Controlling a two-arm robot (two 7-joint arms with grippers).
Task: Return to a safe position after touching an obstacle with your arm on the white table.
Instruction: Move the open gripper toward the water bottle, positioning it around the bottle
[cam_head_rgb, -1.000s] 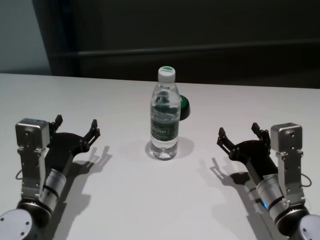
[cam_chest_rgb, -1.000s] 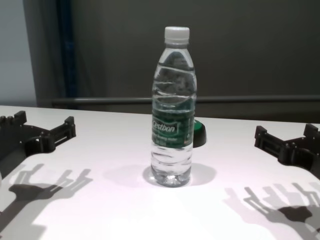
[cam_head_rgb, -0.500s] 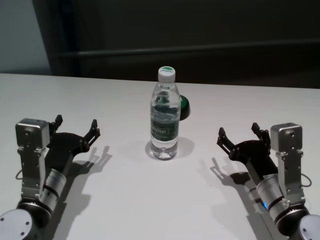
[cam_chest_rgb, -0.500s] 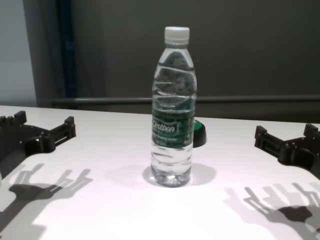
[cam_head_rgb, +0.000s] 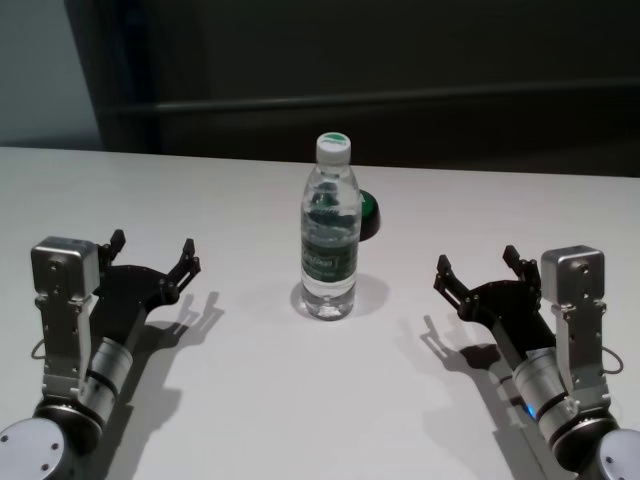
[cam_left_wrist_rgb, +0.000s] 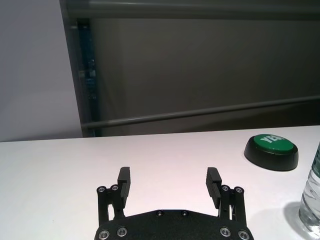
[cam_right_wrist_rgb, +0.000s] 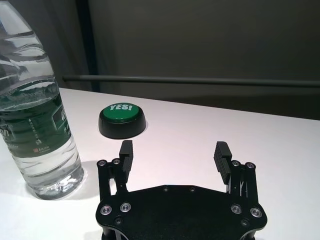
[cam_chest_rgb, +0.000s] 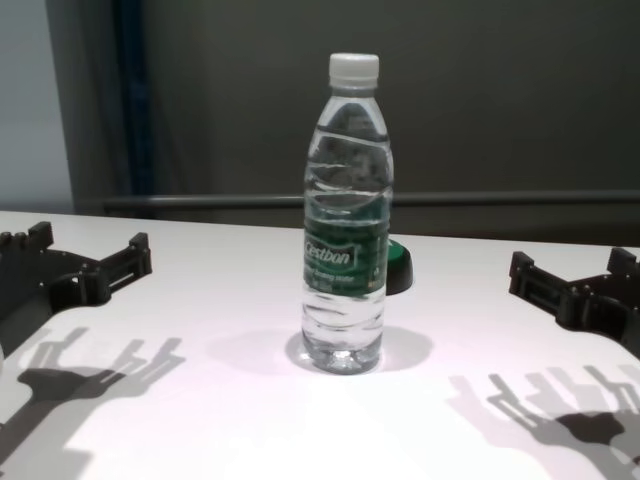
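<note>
The obstacle, a clear water bottle (cam_head_rgb: 329, 237) with a white cap and dark green label, stands upright in the middle of the white table (cam_head_rgb: 260, 400). It also shows in the chest view (cam_chest_rgb: 346, 240), in the right wrist view (cam_right_wrist_rgb: 37, 115), and at the edge of the left wrist view (cam_left_wrist_rgb: 312, 200). My left gripper (cam_head_rgb: 153, 251) is open and empty, well to the bottle's left, just above the table; it also shows in the left wrist view (cam_left_wrist_rgb: 169, 184). My right gripper (cam_head_rgb: 477, 264) is open and empty, well to the bottle's right; it also shows in the right wrist view (cam_right_wrist_rgb: 173, 155).
A low round green push-button (cam_head_rgb: 368, 214) on a black base sits just behind the bottle to its right; it also shows in the right wrist view (cam_right_wrist_rgb: 122, 120) and the left wrist view (cam_left_wrist_rgb: 271, 150). A dark wall with a rail lies beyond the table's far edge.
</note>
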